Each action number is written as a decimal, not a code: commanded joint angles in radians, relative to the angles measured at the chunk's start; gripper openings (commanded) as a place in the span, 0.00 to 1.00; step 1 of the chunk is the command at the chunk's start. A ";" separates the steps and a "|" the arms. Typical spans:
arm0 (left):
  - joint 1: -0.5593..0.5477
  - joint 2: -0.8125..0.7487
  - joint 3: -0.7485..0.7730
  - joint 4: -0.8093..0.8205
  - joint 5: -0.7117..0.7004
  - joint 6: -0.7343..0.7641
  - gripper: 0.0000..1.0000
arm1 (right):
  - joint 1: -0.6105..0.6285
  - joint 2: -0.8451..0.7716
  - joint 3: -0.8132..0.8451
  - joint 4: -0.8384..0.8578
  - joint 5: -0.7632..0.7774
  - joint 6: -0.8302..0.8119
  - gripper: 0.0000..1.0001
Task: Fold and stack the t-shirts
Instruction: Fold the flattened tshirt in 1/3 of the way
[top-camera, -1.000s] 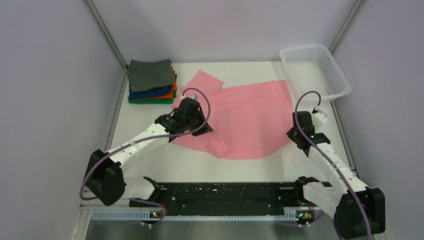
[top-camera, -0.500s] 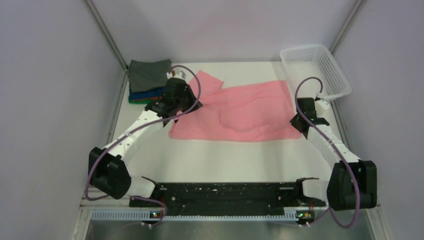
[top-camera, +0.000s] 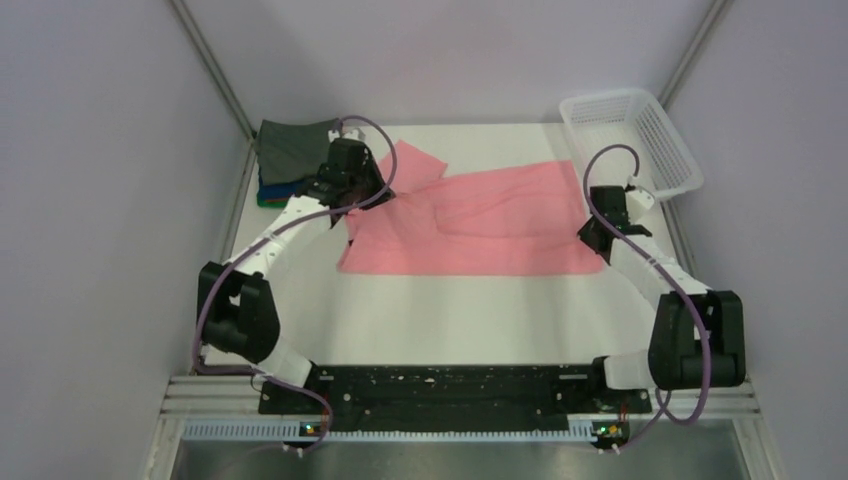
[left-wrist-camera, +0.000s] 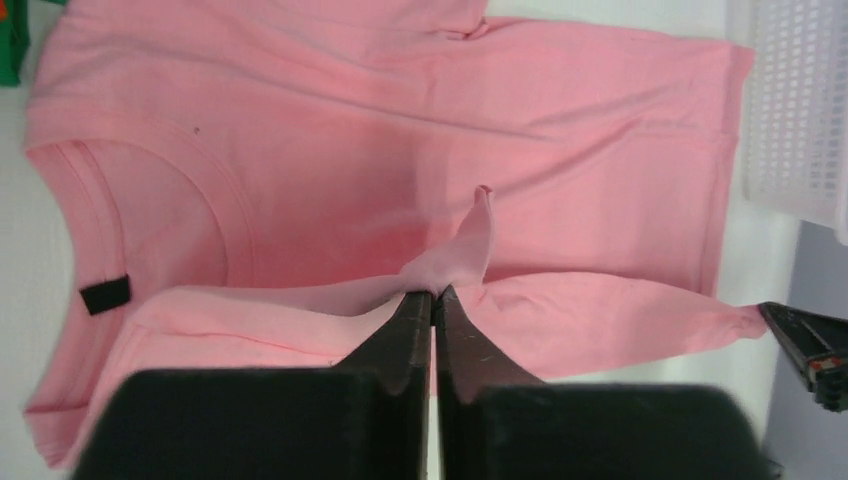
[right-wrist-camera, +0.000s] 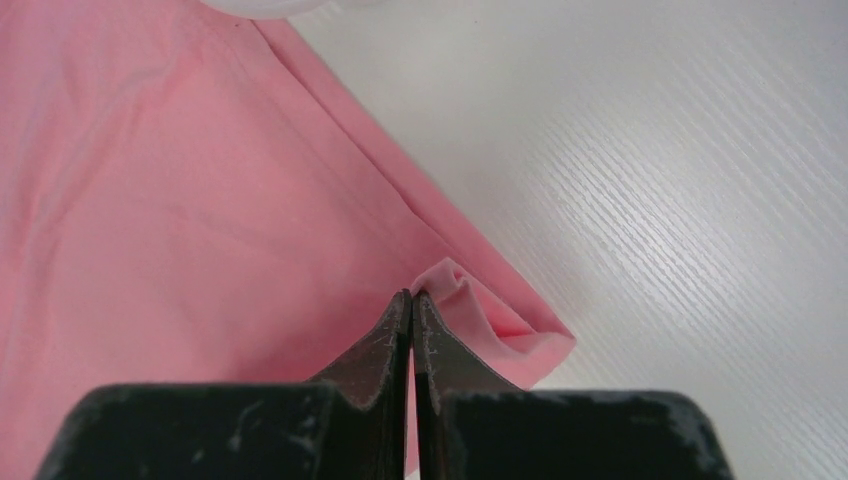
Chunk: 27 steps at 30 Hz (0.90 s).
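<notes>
The pink t-shirt (top-camera: 480, 225) lies spread across the middle of the table, its near half folded back over itself. My left gripper (top-camera: 352, 205) is shut on a pinch of pink cloth (left-wrist-camera: 455, 255) at the shirt's left end, by the collar (left-wrist-camera: 150, 190). My right gripper (top-camera: 597, 232) is shut on the folded hem corner (right-wrist-camera: 470, 300) at the shirt's right end. A stack of folded t-shirts (top-camera: 295, 160), dark grey on top with blue, orange and green below, stands at the back left, partly hidden by my left arm.
A white plastic mesh basket (top-camera: 640, 150) stands at the back right, close to my right arm. It also shows at the right edge of the left wrist view (left-wrist-camera: 795, 100). Grey walls close in both sides.
Both grippers have moved away from me toward the back, carrying the shirt's near edge over the rest. The near edge now lies straight and the shirt looks folded in half.
</notes>
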 joint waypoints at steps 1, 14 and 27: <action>0.035 0.098 0.111 -0.014 -0.006 0.032 0.20 | -0.012 0.059 0.074 0.063 0.023 -0.019 0.00; 0.050 0.210 0.212 -0.172 0.127 0.043 0.99 | -0.010 -0.011 0.029 0.022 -0.199 -0.032 0.88; 0.037 0.273 -0.059 0.053 0.289 -0.061 0.99 | 0.185 0.145 0.002 0.221 -0.304 -0.175 0.99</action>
